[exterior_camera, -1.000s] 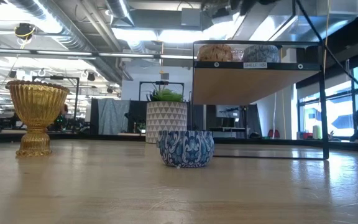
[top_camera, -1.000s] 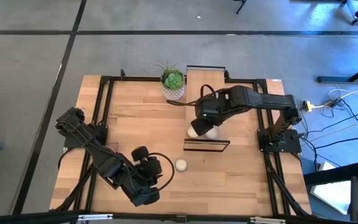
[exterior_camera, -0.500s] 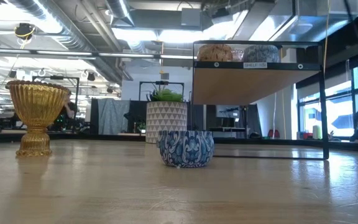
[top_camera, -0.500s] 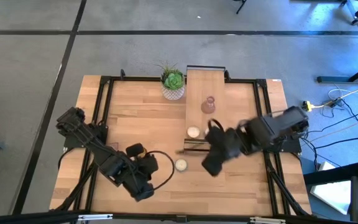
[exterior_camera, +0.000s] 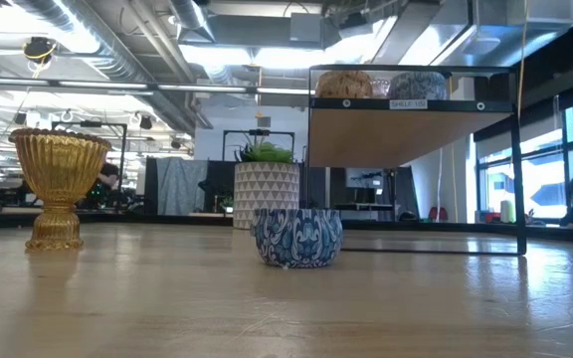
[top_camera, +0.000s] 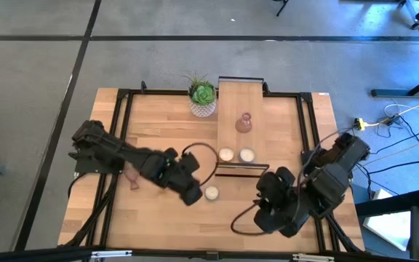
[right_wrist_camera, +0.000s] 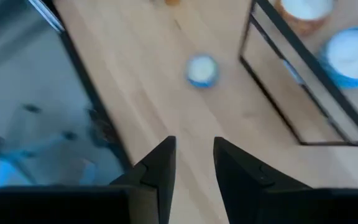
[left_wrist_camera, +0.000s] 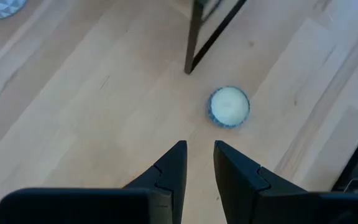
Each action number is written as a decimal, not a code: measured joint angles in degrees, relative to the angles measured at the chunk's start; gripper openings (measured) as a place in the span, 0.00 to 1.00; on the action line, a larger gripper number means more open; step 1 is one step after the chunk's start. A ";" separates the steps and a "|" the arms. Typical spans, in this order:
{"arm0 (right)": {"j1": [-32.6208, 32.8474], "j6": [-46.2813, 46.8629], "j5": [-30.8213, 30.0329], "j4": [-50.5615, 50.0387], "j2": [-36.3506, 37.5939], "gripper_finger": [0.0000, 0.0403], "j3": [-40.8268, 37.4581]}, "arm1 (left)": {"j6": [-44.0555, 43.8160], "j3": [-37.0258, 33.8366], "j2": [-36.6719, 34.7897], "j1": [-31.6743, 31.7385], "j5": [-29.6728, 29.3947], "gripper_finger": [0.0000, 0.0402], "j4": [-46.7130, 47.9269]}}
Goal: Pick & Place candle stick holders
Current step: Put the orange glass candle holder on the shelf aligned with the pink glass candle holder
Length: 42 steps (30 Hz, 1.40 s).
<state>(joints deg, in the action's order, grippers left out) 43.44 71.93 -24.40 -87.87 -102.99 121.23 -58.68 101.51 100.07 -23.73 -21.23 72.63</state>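
A gold-amber ribbed glass goblet-shaped candle stick holder [exterior_camera: 59, 185] stands upright on the wooden table [top_camera: 166, 138] in the low view, narrow at the waist with a flared base; from above only a pinkish shape [top_camera: 133, 177] lies on the table's left side beside the left arm, and it is too unclear to tell whether it is the same piece. A pale pink translucent holder [top_camera: 244, 123] stands on top of the wooden black-framed shelf [top_camera: 240, 94], seen only in the high view. Two round candles, [top_camera: 226, 154] and [top_camera: 246, 154], sit side by side on the shelf near its front edge. A small blue-and-white patterned candle tin [exterior_camera: 297, 237] holds white wax and rests on the table just in front of the shelf. The left gripper [left_wrist_camera: 199, 154] hovers near it, fingers slightly parted and empty. The right gripper [right_wrist_camera: 193, 153] hangs over the table's front right, fingers apart, holding nothing. A green plant in a white patterned pot [top_camera: 203, 97] stands beside the shelf's far end.
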 joint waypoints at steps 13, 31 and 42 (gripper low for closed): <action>7.44 9.27 -8.46 5.23 17.53 0.27 -29.64 | 2.57 0.00 0.00 11.67 9.35 0.19 -1.04; 5.19 6.68 -13.09 17.02 26.24 0.27 -42.25 | 7.68 -2.11 -1.77 19.88 22.70 0.19 15.45; 5.19 6.68 -13.55 16.69 26.22 0.27 -42.25 | 3.54 -15.64 -6.49 16.26 23.40 0.19 17.23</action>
<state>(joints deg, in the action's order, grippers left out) 48.62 78.61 -37.95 -71.18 -76.77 78.98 -55.14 85.87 93.58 -7.47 2.17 89.86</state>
